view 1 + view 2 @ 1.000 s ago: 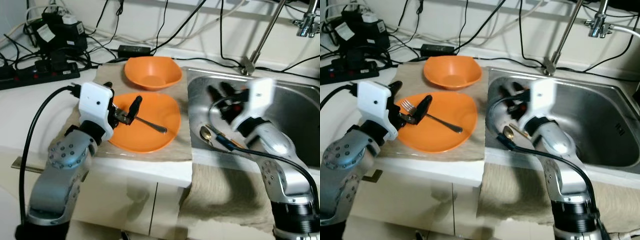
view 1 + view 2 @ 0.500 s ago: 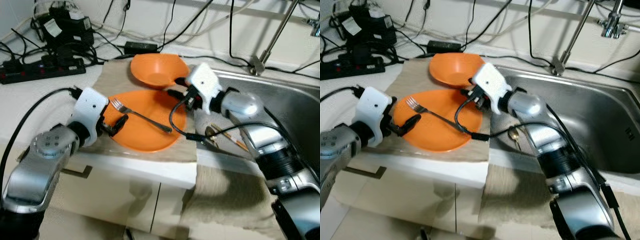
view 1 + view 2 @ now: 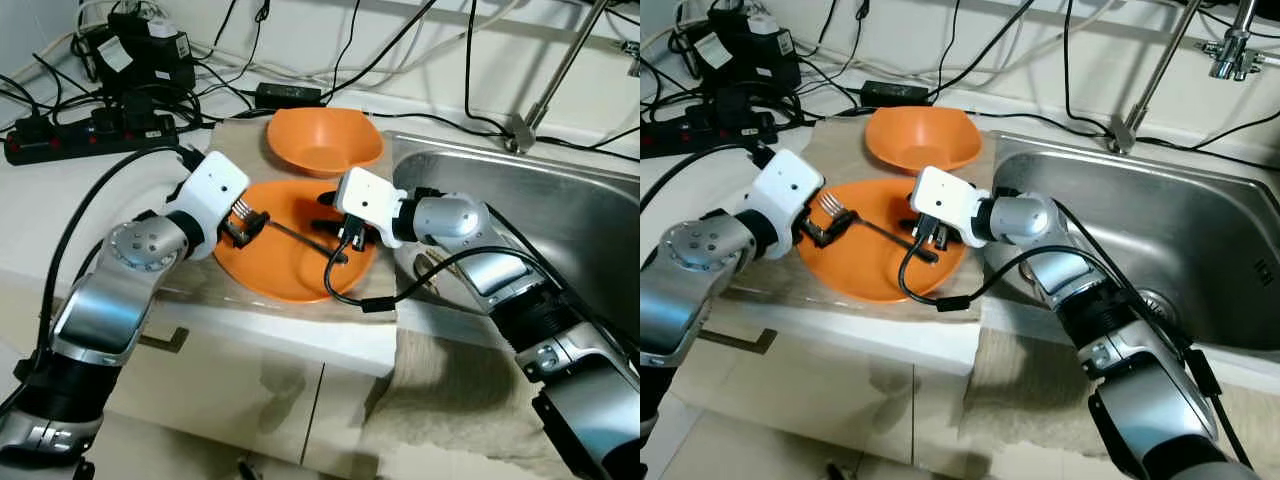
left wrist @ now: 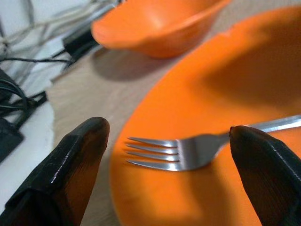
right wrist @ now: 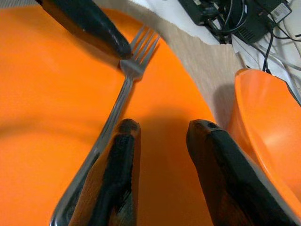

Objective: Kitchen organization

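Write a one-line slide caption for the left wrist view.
Left gripper open, its black fingers on either side of a silver fork's tines on an orange plate, an orange bowl behind.

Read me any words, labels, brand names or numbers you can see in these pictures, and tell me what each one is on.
No text can be read.
White label on the black power adapter: print too small and blurred to read.
Orange plate, orange bowl, fork, sink: no markings show.
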`<state>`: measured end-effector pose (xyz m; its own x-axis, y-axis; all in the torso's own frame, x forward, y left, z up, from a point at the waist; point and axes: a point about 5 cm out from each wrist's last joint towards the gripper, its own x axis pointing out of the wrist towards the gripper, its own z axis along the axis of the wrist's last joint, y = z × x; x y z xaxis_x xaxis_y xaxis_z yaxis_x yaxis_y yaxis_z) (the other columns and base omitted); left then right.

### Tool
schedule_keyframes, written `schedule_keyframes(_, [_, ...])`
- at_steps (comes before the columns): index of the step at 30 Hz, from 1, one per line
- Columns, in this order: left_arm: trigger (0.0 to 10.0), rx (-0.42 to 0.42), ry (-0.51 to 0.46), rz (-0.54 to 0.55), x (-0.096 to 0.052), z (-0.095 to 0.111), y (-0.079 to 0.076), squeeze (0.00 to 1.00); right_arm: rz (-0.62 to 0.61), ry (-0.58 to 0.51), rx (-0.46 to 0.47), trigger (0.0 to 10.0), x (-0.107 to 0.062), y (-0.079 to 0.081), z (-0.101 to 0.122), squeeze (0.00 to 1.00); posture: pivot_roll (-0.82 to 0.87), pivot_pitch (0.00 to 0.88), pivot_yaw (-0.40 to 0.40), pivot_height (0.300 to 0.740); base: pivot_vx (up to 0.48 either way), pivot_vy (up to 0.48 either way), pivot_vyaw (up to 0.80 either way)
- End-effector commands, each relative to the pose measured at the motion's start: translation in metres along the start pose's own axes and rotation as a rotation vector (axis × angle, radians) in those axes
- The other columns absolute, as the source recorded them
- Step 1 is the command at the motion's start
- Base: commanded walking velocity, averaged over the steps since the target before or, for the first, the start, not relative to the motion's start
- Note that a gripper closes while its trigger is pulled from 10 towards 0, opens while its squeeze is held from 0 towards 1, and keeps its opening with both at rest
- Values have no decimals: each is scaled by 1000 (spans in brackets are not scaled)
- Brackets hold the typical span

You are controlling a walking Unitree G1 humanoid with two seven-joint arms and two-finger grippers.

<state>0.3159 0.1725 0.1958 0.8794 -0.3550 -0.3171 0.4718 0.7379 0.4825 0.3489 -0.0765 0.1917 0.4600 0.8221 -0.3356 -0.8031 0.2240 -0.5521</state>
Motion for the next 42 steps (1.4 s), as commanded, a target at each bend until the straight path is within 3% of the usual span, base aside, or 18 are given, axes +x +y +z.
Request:
schedule_keyframes(1, [10000,47,13,-17,4,2,1,0,44,27,-59,10000,-6,-6,2,0,-33,0,-46,740,0,0,0])
schedule_keyframes(15, [10000,99,48,-40,12,0,-1,0,77,116,-176,10000,-7,-3,-7,0,-42,0,-42,740,0,0,0])
schedule_keyframes(34, [10000,94,93,-71,33,0,-13,0,147,22,-190,10000,-1,9,11,0,-51,0,-32,740,0,0,0])
schedule_keyframes(40, [10000,67,80,-17,39,4,-9,0,82,-30,-152,10000,-5,1,19,0,-49,0,-33,740,0,0,0])
schedule_keyframes(42, [10000,13,64,43,42,8,-1,0,-11,-63,-126,10000,-10,-9,24,0,-46,0,-36,740,0,0,0])
